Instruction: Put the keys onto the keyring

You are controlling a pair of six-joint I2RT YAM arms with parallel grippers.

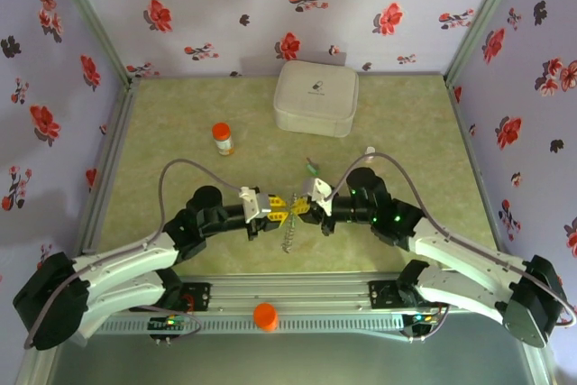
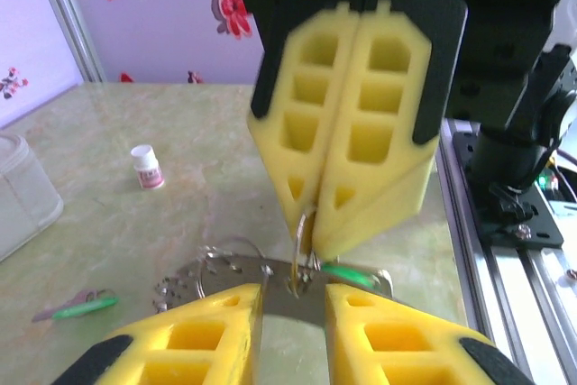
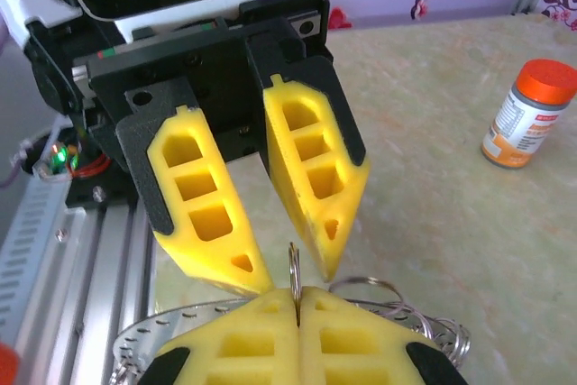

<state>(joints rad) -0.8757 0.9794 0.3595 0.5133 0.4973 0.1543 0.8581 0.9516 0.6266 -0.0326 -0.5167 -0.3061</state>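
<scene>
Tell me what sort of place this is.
Probably a robot test cell, not a home: a small green tabletop boxed in by floral-papered walls, an aluminium mounting rail along the near edge, and a few props such as an orange-capped bottle.

What our table (image 1: 180, 123) held
On it we saw a white case (image 1: 315, 98), an orange-capped bottle (image 1: 222, 139), a small vial (image 2: 146, 167) and one green key (image 2: 77, 308).
</scene>
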